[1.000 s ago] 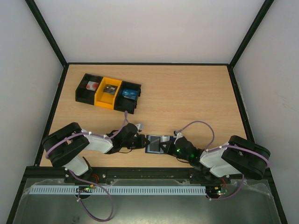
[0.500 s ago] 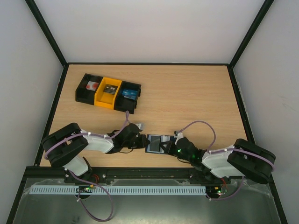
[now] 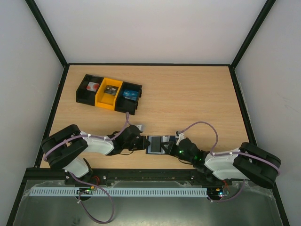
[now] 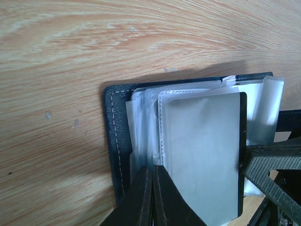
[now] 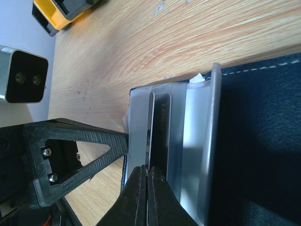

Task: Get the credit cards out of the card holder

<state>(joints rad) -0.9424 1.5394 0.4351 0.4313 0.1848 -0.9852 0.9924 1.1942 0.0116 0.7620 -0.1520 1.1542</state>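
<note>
Since a second ago the right arm (image 3: 244,164) has swung its elbow outward toward the right edge of the worktop (image 3: 188,94). The card holder (image 3: 155,145) shows about as wide from above as before. The left arm (image 3: 89,141) is nearly unchanged.

The card holder lies open near the front edge of the worktop, between the two wrists, with its dark cover down.

The left jaws are together, their tips meeting at the near edge of the clear sleeves (image 4: 197,155) that fan up from the cover. Whether a sleeve is pinched between them cannot be told. The right jaws are likewise together, tips against the sleeve edges from the opposite side. One finger of each arm shows in the other's wrist view.

A dark credit card (image 5: 162,123) sits inside a sleeve, not withdrawn.

The black and yellow bins (image 3: 109,93) stand side by side at the rear left. They hold a red-and-white item (image 3: 91,86) and a blue item (image 3: 130,94).
</note>
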